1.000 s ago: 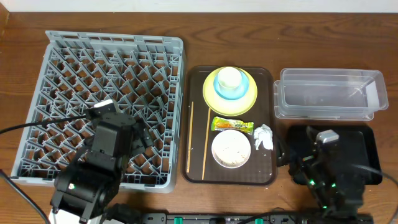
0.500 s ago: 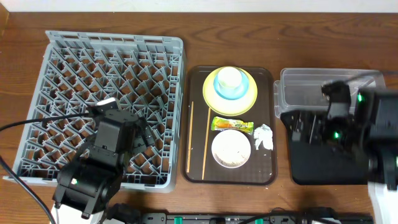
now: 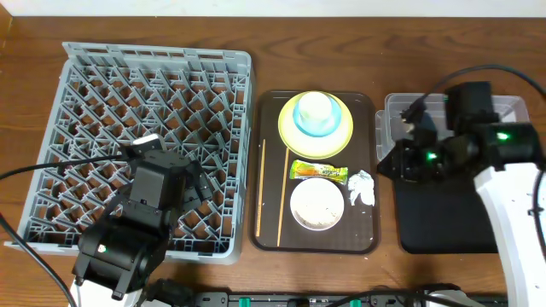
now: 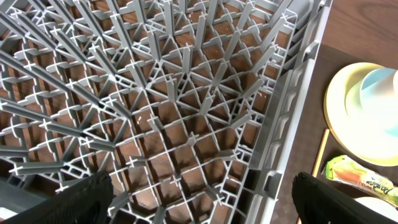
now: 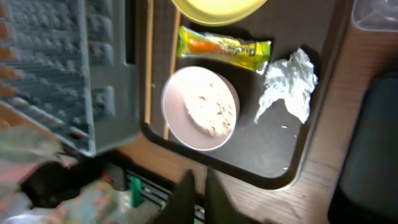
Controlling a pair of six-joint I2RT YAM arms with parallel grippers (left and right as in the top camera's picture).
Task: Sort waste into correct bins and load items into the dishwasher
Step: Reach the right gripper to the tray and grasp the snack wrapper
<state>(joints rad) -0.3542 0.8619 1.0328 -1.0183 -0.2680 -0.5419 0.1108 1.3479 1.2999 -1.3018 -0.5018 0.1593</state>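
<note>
Right, the right gripper [image 5: 199,194] hangs near the right edge of the brown serving tray [image 3: 316,246], fingers pressed together and holding nothing. The left gripper [image 4: 211,202] hovers over the grey dish rack [image 3: 153,85], fingers wide apart, empty.

Nothing is sorted yet; everything sits on the brown tray:
- crumpled tissue [image 5: 286,87] at the right side, wrapper [image 5: 224,48] just beside it
- white bowl [image 5: 171,102] with rice scraps [image 5: 208,112] in front of the wrapper
- yellow plate [image 3: 345,130] at the back, carrying the blue bowl [image 3: 314,130] with the cup [image 3: 314,106] inside
- chopsticks [image 3: 282,200] along the left side

The clear tub [image 3: 512,128] and black tray [image 3: 444,222] sit to the right, both bare as far as I can see.

My read: the tissue is the nearest pick for the right arm. To do it well:
- open the fingers before descending, or they'll just shove the tissue
- pinch the highest crumpled fold, not the flat edge
- stay clear of the white bowl's rim and the tray lip
- lift straight up, since tissue snags easily

Which bin takes the tissue, I can't tell.

The surface is a dark wood-grain table [image 3: 426,51], with a pale wall strip along the back. Cables and a black power strip run along the front edge. The rack and bins all lie flat.
</note>
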